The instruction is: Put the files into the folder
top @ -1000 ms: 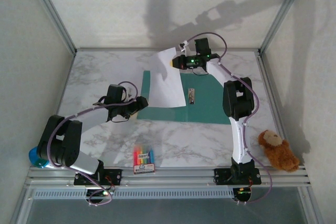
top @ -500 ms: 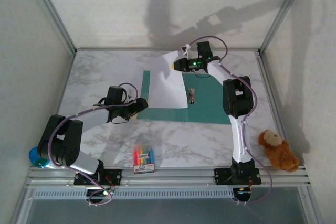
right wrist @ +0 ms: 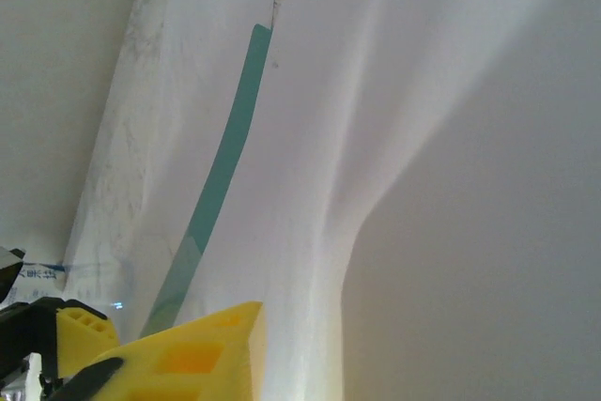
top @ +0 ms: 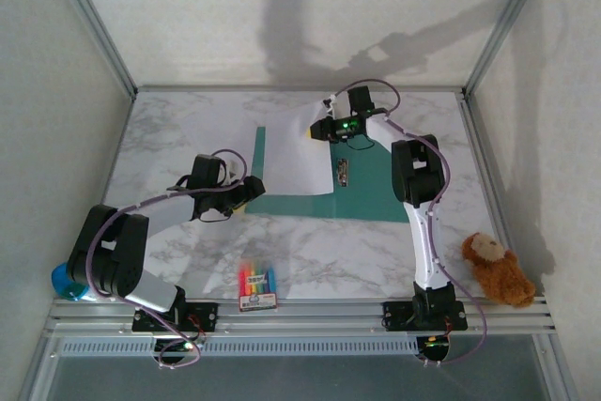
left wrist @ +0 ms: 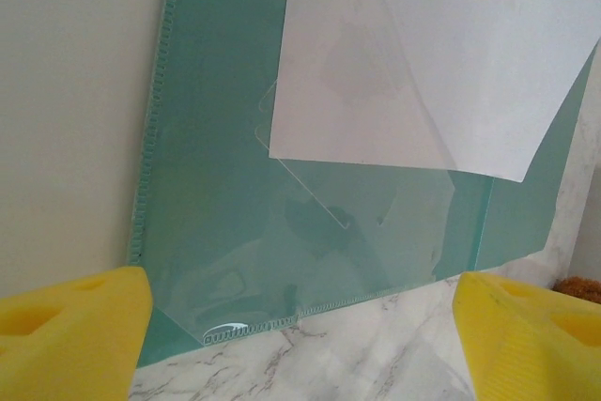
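Note:
The teal folder (top: 371,190) lies open on the marble table. A white sheet, one of the files (top: 296,152), rests over its left panel, reaching past the far edge. My right gripper (top: 315,131) is at the sheet's far right corner. In the right wrist view the buckled sheet (right wrist: 329,91) runs close beside one yellow finger (right wrist: 188,359), hiding the other, and a teal strip of folder (right wrist: 225,166) shows. My left gripper (top: 252,189) hovers open at the folder's near left corner. Its wrist view (left wrist: 300,321) shows the folder (left wrist: 216,138), the sheet (left wrist: 441,44), and nothing between its fingers.
A small crayon box (top: 257,286) lies near the front edge, a brown teddy bear (top: 496,269) at the front right, and a blue object (top: 64,279) by the left arm's base. A small dark label (top: 343,172) sits on the folder. Metal frame posts stand at the back corners.
The sheet's raised far corner has come down and the sheet lies flatter on the folder. My right gripper has moved down. The left arm has not moved.

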